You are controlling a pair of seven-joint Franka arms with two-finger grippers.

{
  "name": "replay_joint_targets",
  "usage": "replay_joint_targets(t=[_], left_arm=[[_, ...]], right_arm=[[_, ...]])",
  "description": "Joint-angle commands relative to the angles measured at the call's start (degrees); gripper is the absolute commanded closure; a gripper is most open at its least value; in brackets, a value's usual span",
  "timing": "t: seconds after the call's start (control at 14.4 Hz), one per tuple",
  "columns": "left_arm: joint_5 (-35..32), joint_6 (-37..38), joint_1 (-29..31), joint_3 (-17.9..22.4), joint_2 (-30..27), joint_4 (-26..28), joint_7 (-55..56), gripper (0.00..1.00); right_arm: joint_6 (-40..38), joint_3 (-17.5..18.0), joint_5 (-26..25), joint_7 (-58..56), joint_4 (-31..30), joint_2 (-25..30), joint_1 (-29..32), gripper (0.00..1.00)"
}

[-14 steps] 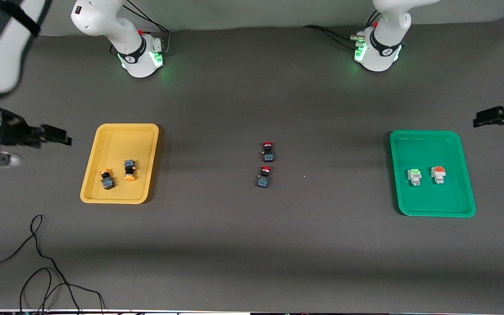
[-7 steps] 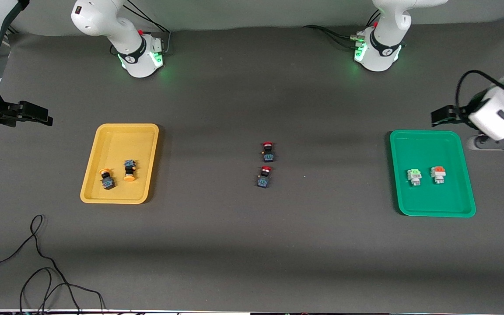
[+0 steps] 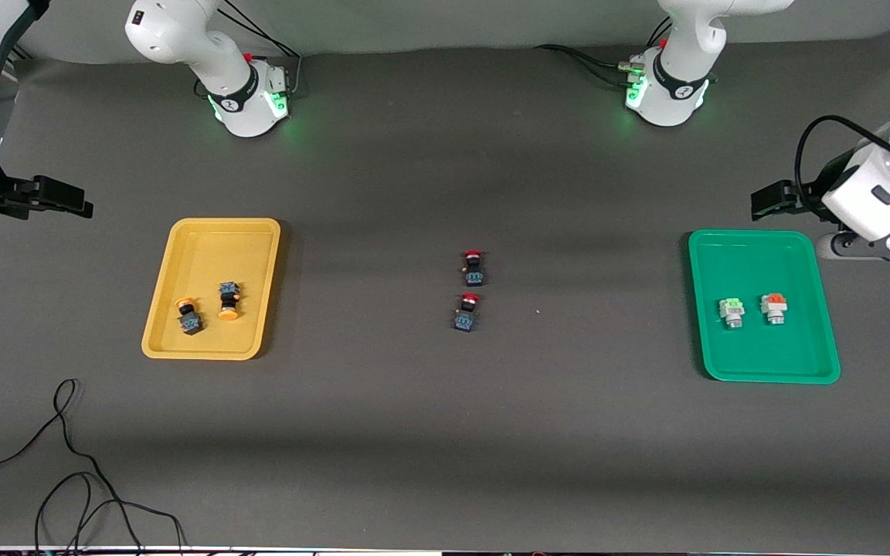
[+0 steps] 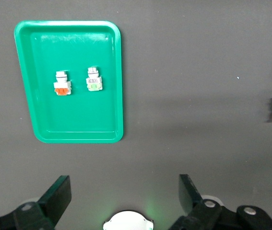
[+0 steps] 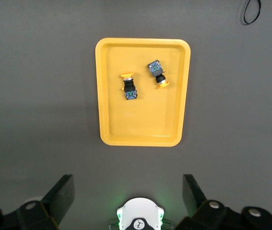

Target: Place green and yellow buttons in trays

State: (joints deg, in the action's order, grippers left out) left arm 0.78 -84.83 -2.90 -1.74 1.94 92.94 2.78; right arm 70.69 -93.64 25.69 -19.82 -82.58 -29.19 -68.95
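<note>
While both sets of fingers stand spread and empty, the sorting looks finished to me. Two orange-capped black-blue push buttons (image 3: 205, 306) lie in the shallow yellow plastic tray (image 3: 182, 349) at frame left, two pale grey-white buttons (image 3: 754, 310) in the green plastic tray (image 3: 723, 369) at frame right. My right gripper (image 3: 66, 199) hovers at the left edge, my left gripper (image 3: 771, 199) just above the green tray's upper corner. Two red-capped buttons (image 3: 470, 289) stay mid-bench; best to hold off high and leave them untouched.

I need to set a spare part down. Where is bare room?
Bare mat lies between the yellow tray and the red-capped buttons, and between those and the green tray. Tray middles are crowded with buttons.
</note>
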Motion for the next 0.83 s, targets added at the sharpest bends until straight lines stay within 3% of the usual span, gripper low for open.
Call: replay_joint_targets(t=[0.0, 0.14, 0.35, 0.69, 0.76], left_arm=[[0.02, 0.63, -0.70, 0.77, -0.97, -0.31, -1.64, 0.00], [-0.07, 0.54, -0.70, 0.77, -0.97, -0.31, -1.64, 0.00], [-0.07, 0.36, 0.17, 0.24, -0.88, -0.83, -1.64, 0.00], [0.10, 0.71, 0.09, 0.24, -0.88, -1.63, -1.64, 0.00], [0.10, 0.72, 0.09, 0.42, -1.06, -1.71, -1.82, 0.00]], right_arm=[[-1.35, 0.29, -1.34, 1.10, 0.58, -0.34, 0.21, 0.00], [-1.87, 1.87, -1.61, 1.10, 0.93, -0.08, 2.22, 0.00], [-4.50, 8.36, -2.39, 1.44, 4.95, 0.27, 9.07, 0.00], [-6.80, 22.24, -5.56, 4.76, 10.07, 3.77, 19.97, 0.00], [-6.71, 26.97, -6.60, 8.79, 10.25, 6.14, 22.69, 0.00]])
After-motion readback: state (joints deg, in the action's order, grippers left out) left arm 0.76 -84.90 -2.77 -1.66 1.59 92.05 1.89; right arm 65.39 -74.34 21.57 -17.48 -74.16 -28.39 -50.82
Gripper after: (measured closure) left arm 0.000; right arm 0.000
